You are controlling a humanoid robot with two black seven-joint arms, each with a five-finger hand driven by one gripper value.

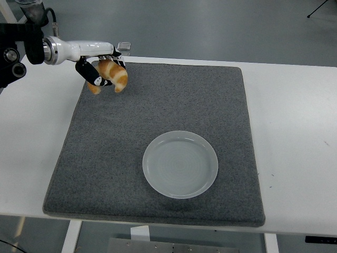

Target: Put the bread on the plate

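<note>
The bread [111, 75] is a golden croissant, held in the air over the far left corner of the grey mat [158, 137]. My left hand [101, 69] is shut on it, with black fingers curled around its left side and a white forearm reaching in from the upper left. A pale, empty round plate [180, 164] lies on the mat near its front middle, well to the right of and nearer than the bread. The right arm does not show.
The mat lies on a white table [295, 137]. A small clear object [124, 47] sits at the table's far edge just behind the hand. A dark bin [32, 11] stands on the floor at the upper left.
</note>
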